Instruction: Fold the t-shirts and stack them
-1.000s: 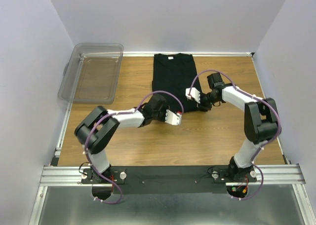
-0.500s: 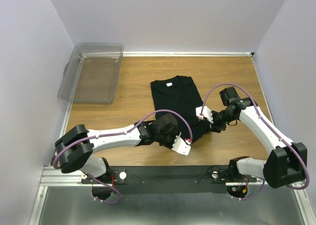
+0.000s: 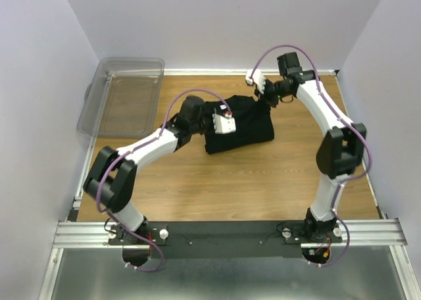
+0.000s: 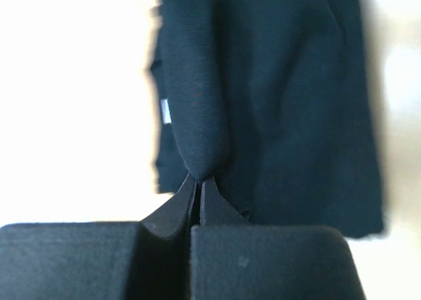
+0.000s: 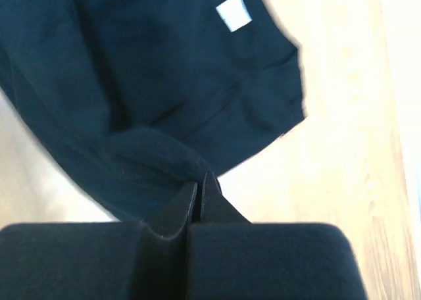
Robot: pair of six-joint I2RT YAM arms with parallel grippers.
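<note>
The bin (image 3: 125, 102) stands at the far left corner of the table (image 3: 197, 175). The left gripper (image 4: 199, 181) pinches a fold of the t-shirt (image 3: 243, 119), which lies mid-table near the far edge. The right gripper (image 5: 199, 181) pinches its far side. It seems mostly folded, but not yet stacked.

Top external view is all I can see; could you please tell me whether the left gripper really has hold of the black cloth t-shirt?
Observer: Yes. In the left wrist view the left gripper is shut, its tips pinching a raised fold of the black short-sleeved cloth t-shirt.
Operator: Thank you. Does the right gripper hold it too?
Observer: It does. The right wrist view shows the right gripper shut on another bunched fold.
Operator: Is the neck label visible anywhere?
Observer: Yes, the small white rectangular neck label shows on the cloth beyond that fold.
</note>
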